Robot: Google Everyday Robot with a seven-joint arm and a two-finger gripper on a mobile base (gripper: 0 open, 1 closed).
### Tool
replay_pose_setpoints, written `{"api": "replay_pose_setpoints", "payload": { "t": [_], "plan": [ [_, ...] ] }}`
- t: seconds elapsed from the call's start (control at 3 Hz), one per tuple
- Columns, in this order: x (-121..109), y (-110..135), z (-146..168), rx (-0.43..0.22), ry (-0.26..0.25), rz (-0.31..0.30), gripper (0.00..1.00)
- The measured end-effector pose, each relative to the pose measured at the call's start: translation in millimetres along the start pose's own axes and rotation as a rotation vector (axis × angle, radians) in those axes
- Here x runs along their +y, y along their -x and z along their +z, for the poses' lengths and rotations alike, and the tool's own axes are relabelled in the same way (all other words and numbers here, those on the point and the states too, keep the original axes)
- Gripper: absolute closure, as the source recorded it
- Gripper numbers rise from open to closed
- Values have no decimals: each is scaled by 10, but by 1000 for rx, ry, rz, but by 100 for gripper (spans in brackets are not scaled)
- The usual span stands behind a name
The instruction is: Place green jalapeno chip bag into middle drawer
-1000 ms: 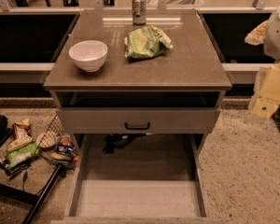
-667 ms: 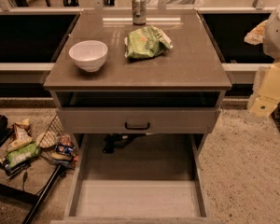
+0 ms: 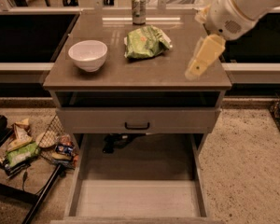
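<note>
Robot lab: drawer cabinet (image 3: 130, 76) on speckled floor (image 3: 245, 164), strewn snack wrappers (image 3: 24, 149), end effector (image 3: 195, 72) above cabinet's right side.

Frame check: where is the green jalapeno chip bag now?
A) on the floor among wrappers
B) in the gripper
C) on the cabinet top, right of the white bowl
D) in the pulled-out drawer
C: the green jalapeno chip bag lies on the cabinet top right of the white bowl; the gripper hangs apart from it over the top's right side.
</note>
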State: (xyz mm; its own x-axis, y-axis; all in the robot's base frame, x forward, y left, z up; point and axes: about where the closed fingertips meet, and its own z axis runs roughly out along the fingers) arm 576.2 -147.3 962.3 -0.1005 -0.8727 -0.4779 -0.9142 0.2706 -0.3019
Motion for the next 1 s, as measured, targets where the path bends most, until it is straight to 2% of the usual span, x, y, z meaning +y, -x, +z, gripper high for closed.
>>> {"api": "replay_pose_setpoints", "payload": {
  "t": [0.33, 0.67, 1.0],
  "plan": [
    [-587, 411, 392, -144, -57, 1, 0],
    [-1035, 752, 756, -210, -94, 14, 0],
    [-1284, 1052, 1217, -239, -73, 35, 0]
  ]
}}
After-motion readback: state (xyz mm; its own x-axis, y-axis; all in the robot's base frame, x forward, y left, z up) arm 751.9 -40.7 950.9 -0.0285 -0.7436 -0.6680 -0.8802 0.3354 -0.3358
